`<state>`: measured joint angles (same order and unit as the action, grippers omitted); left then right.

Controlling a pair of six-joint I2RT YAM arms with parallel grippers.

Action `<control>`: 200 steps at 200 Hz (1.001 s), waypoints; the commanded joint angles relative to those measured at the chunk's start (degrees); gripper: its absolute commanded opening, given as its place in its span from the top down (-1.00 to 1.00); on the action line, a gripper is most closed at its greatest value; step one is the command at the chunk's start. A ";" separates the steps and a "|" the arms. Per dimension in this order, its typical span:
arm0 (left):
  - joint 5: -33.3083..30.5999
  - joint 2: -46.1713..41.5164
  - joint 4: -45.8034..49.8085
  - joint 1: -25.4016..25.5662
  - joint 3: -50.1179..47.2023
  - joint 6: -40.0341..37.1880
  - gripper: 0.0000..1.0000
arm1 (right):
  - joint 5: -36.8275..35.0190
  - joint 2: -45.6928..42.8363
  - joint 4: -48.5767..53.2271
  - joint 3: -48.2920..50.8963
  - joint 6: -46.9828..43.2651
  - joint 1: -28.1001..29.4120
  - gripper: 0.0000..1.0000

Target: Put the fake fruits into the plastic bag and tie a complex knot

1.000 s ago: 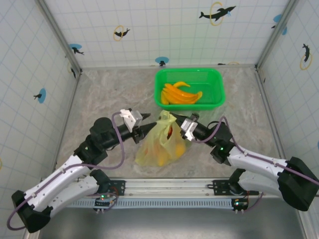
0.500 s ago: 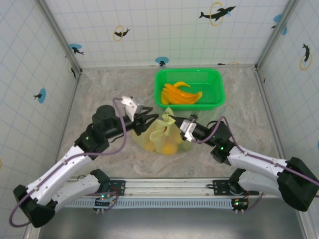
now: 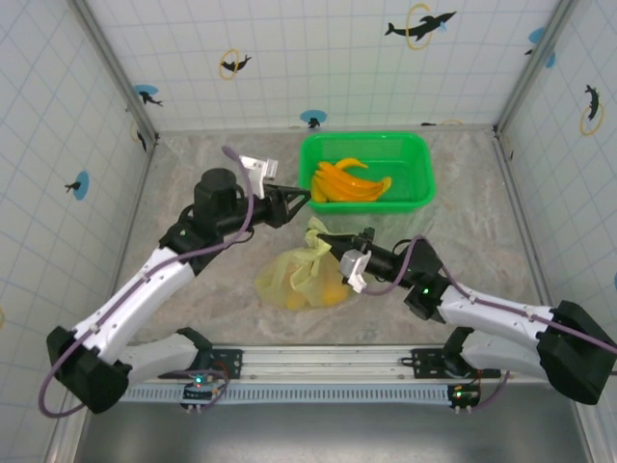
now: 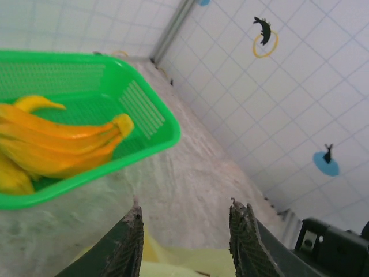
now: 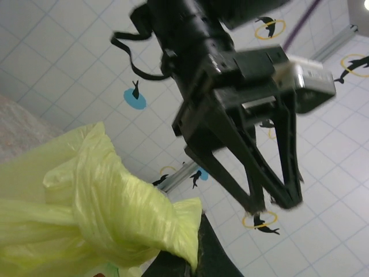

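left end effector moved toward basket | one basket | one plastic bag

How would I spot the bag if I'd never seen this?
Find the rigid bright-green rectangular basket at the back of the stone-patterned table. In front of it, mid-table, lies the thin, crinkly, pale yellow-green plastic bag. Unlike the basket, it is soft, translucent and bunched at the top.

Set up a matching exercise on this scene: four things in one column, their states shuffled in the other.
Things:
1. left gripper
2. right gripper
3. bananas
4. bag

States:
A. lying in the green basket
B. open, holding nothing
C. crumpled on the table
D. shut on the bag

Pairs: 1-B, 2-D, 3-A, 4-C
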<state>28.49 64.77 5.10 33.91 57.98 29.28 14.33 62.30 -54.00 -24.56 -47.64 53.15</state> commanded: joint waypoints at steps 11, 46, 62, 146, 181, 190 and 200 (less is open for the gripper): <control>15.86 1.58 -5.39 -1.53 -0.36 15.51 0.15 | -1.52 0.81 -5.40 0.89 -8.22 1.55 0.98; 19.51 1.16 -2.04 -2.32 -1.55 17.80 0.06 | -4.47 0.36 -6.18 2.40 -12.27 3.27 0.97; 21.35 0.06 -1.96 -2.78 -4.36 19.56 0.05 | -4.79 -0.28 -5.78 2.42 -12.46 3.37 0.97; 18.86 -5.48 0.16 -3.20 -11.37 22.85 -0.09 | -5.87 1.19 -5.45 2.54 -13.64 3.99 0.96; 22.45 -5.47 -13.31 -3.20 -16.24 31.85 -0.02 | -6.33 1.61 -6.03 2.63 -13.57 4.42 0.97; 22.97 -5.07 -14.39 -3.17 -16.14 32.55 0.03 | -6.31 1.63 -5.95 2.51 -13.60 4.51 0.97; 23.74 -5.00 -17.23 -3.17 -16.30 34.23 0.07 | -6.42 1.72 -5.82 2.33 -13.68 4.59 0.97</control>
<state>48.82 59.81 -1.69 31.00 41.76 57.34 8.45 63.77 -55.94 -23.16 -60.75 57.12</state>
